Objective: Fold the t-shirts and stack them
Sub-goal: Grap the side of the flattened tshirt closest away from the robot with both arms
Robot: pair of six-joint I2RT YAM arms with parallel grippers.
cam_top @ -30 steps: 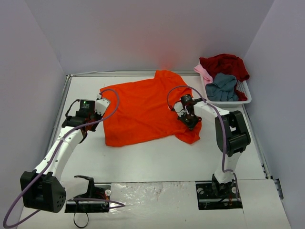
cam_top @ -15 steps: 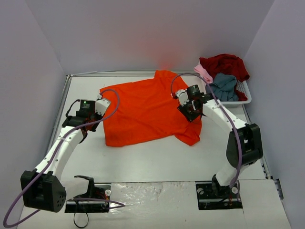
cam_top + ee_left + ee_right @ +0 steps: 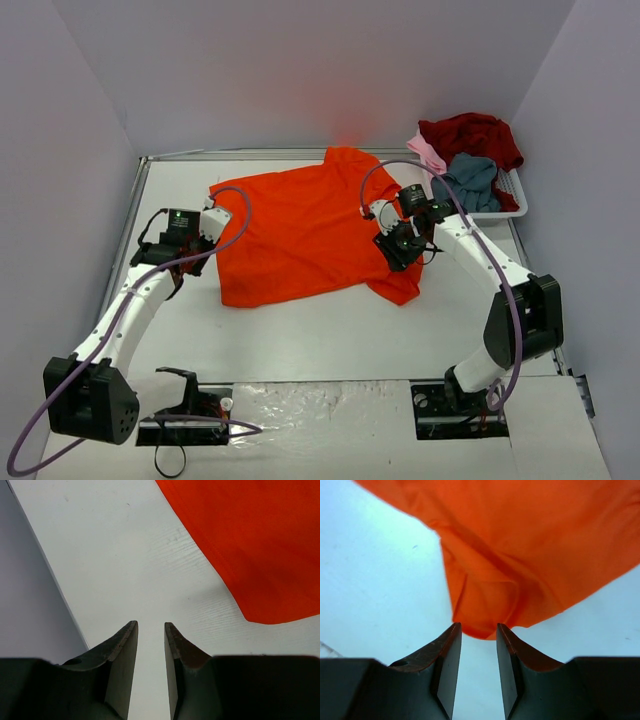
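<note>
Plain pale walls (image 3: 300,70) box in a white bench (image 3: 300,340), and the orange-red t-shirt (image 3: 300,225) lies spread across its middle. It is mostly flat, but its near right corner (image 3: 485,600) is bunched into a soft fold. That corner looks like the trouble spot to me, which I judge is why the right claw (image 3: 479,626) hangs low just behind it. Its jaws stand apart with bare bench showing between them, and the tip of the bunched cloth sits just beyond the fingertips, not pinched. Lined up like that, it could take the fold and draw it out.

The left claw (image 3: 150,625) hovers over bare bench just beside the shirt's left edge, jaws a narrow gap apart and holding nothing. I read that as a post for gripping the opposite side so the cloth folds evenly.

At the far right a white basket (image 3: 512,195) holds the dark red t-shirt (image 3: 475,132) and the grey-blue t-shirt (image 3: 468,182), with the pale pink t-shirt (image 3: 428,152) at its left rim. All three are heaped out of the working area. No fold is made yet, so I judge the task barely begun.
</note>
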